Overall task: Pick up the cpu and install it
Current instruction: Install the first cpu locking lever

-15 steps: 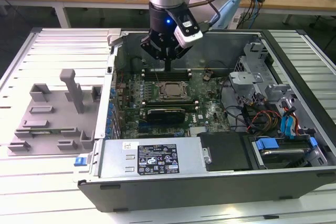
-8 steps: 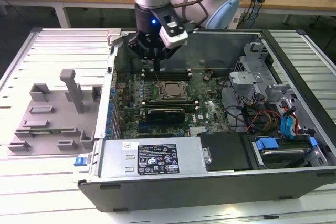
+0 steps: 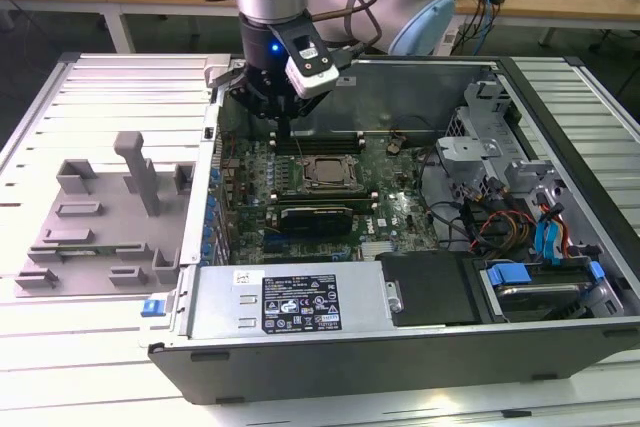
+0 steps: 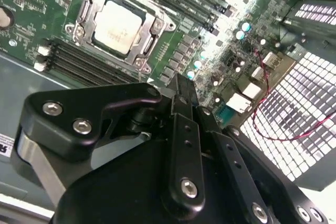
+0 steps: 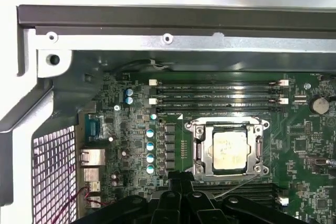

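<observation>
The cpu (image 3: 325,171) (image 4: 118,26) (image 5: 231,149), a flat square chip with a silvery top, lies inside the metal socket frame (image 5: 198,145) on the green motherboard (image 3: 400,209). My gripper (image 3: 283,135) (image 4: 179,88) (image 5: 181,178) hangs just above the board, to the exterior view's left of the socket and over the black memory slots (image 3: 315,215). Its fingers are shut together with nothing between them, and they stand apart from the cpu.
The motherboard sits in an open computer case (image 3: 560,347) with raised walls all round. A drive cage and cables (image 3: 520,217) fill the exterior view's right side, and a power supply (image 3: 290,299) the front. Grey plastic fixture blocks (image 3: 110,217) lie on the table at the left.
</observation>
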`<state>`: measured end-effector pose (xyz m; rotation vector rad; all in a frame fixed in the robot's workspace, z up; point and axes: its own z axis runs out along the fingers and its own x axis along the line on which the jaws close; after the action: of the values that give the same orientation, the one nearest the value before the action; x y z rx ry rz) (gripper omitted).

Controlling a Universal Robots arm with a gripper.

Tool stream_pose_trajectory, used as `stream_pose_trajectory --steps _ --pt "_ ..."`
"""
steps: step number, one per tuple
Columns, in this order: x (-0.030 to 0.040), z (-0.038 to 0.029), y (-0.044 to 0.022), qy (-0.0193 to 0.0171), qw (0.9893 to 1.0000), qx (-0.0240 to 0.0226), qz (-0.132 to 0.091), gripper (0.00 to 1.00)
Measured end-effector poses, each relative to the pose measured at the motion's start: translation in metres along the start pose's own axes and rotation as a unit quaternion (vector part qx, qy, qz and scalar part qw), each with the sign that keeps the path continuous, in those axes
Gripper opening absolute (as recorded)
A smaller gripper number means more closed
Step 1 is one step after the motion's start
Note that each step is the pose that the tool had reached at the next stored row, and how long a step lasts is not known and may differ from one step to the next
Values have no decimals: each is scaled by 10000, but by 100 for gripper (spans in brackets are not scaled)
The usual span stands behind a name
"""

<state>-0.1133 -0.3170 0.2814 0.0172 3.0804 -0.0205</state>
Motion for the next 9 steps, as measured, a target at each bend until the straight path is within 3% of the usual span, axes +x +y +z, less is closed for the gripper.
stream_pose_trajectory --steps 3,4,5,6,9 --pt "26 38 6 0 10000 -62 2 11" --pt "30 48 10 0 9999 -124 7 11" --pt "31 54 12 1 9998 -217 13 11" --pt "32 60 16 1 9996 -268 17 11" --pt "35 92 47 2 9995 -315 19 11"
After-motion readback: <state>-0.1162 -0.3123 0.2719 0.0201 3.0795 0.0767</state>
